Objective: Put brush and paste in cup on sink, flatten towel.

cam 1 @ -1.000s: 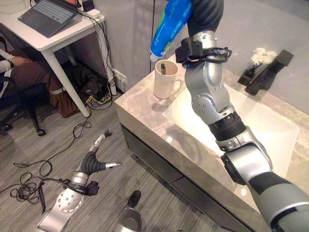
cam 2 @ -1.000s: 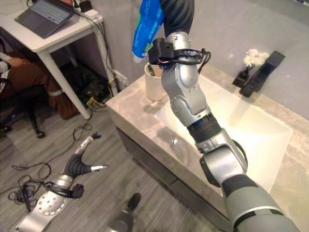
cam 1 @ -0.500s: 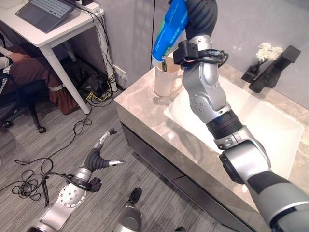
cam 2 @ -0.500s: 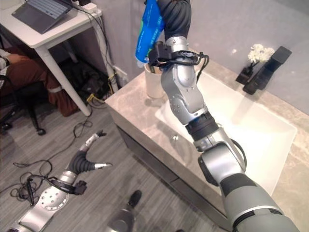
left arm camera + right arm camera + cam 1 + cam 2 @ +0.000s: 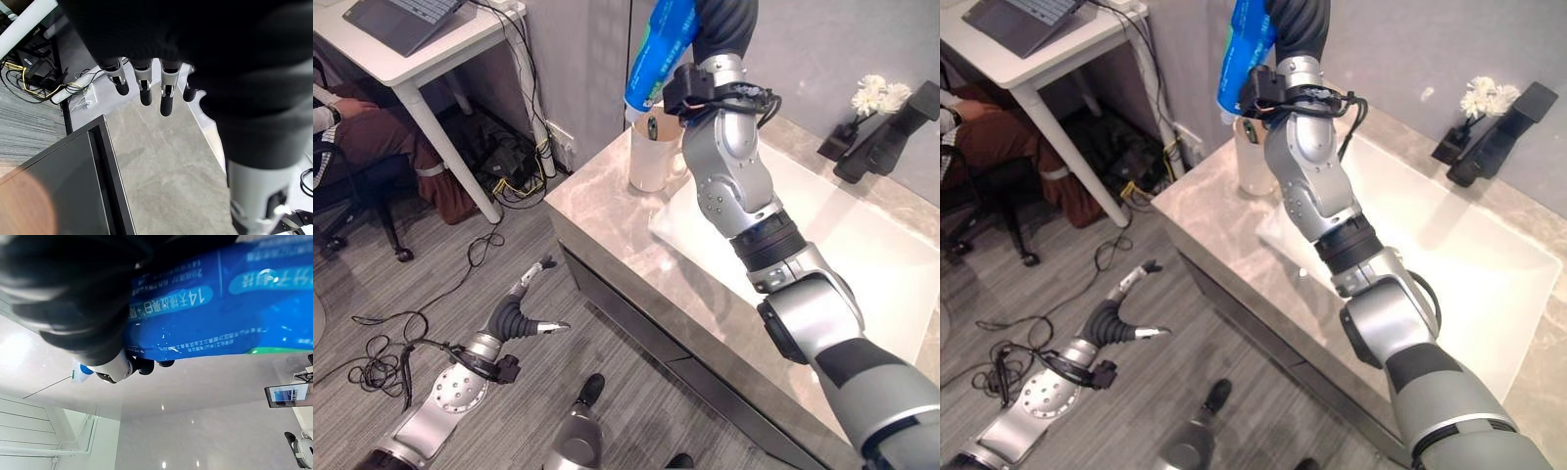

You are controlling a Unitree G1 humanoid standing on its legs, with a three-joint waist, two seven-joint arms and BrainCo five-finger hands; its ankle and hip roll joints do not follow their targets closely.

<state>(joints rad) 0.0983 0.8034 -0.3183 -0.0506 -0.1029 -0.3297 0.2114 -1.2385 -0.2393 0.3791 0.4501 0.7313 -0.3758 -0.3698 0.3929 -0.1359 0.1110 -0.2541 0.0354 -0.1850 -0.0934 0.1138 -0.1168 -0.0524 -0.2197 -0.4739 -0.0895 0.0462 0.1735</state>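
Two robot hands are in play. The left robot hand [image 5: 524, 315] hangs low over the floor in front of the counter [image 5: 607, 211], fingers straight and relaxed, holding nothing. Further right, the cup [image 5: 651, 157] stands upright on the counter's near corner, just beside the sink [image 5: 862, 255]; a dark item inside it is probably the brush, though its shape is hard to read. The right robot hand [image 5: 1295, 24] is raised above the cup with fingers curled round the toothpaste tube [image 5: 658, 54]. The tube hangs steeply tilted, cap end down, the cap at or just above the cup's rim. At the far right a faucet [image 5: 891, 132] and a small white flower [image 5: 876, 96] stand behind the sink.

Handling, judged: the tube is light, soft-walled and glossy, so it may slip or buckle under a hard squeeze. Hold the upper body firmly but lightly. The cup looks ceramic and could tip if struck at the rim.
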